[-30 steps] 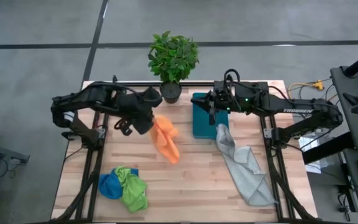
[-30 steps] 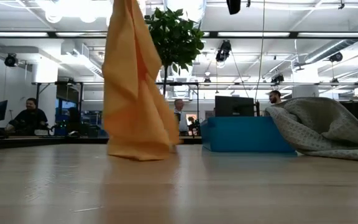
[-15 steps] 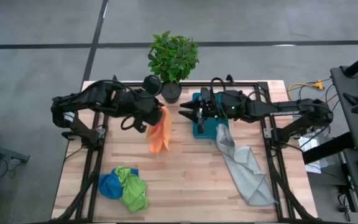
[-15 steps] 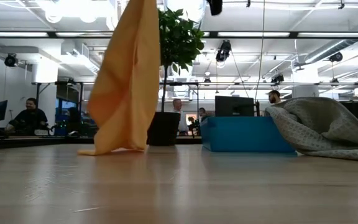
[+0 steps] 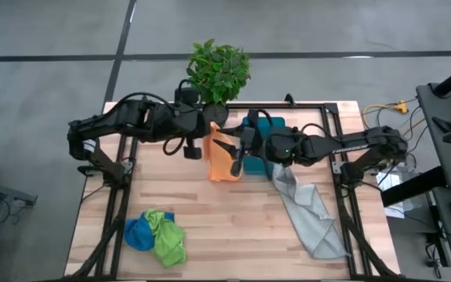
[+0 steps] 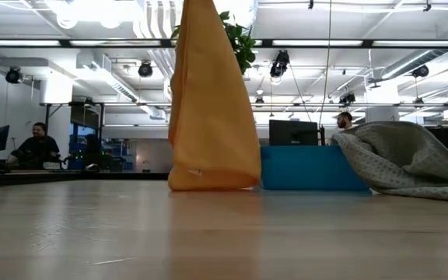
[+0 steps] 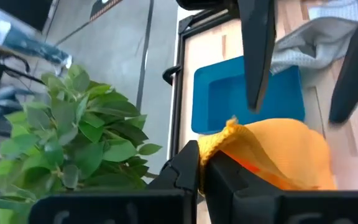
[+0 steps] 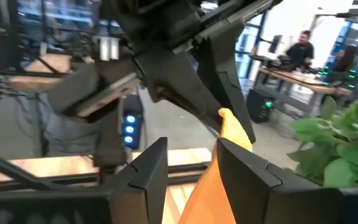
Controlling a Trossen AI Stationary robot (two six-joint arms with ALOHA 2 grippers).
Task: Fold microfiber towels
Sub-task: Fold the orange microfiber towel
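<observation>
Orange microfiber towel (image 5: 224, 159) hangs from your left gripper (image 7: 202, 167), pinched shut on its top corner, bottom edge brushing the wooden table (image 5: 233, 227). Your right gripper (image 8: 191, 158) sits just beside it, fingers apart, the cloth's edge between them.

A potted plant (image 5: 218, 72) stands at the far edge of the wooden table (image 5: 233, 219), its dark pot (image 5: 216, 112) just inside the black frame that borders the tabletop. Its green leaves fill one side of the left wrist view (image 7: 67, 149) and show at the edge of the right wrist view (image 8: 347, 143). A teal plastic bin (image 5: 266, 137) sits on the table just beside the pot; in the low view it appears as a low blue box (image 6: 309, 167). Beyond the table, the low view shows an office with monitors and 2 seated people, 1 at the left (image 6: 39, 144) and 1 at the right (image 6: 344, 120). Grey concrete floor (image 5: 53, 31) surrounds the table.
</observation>
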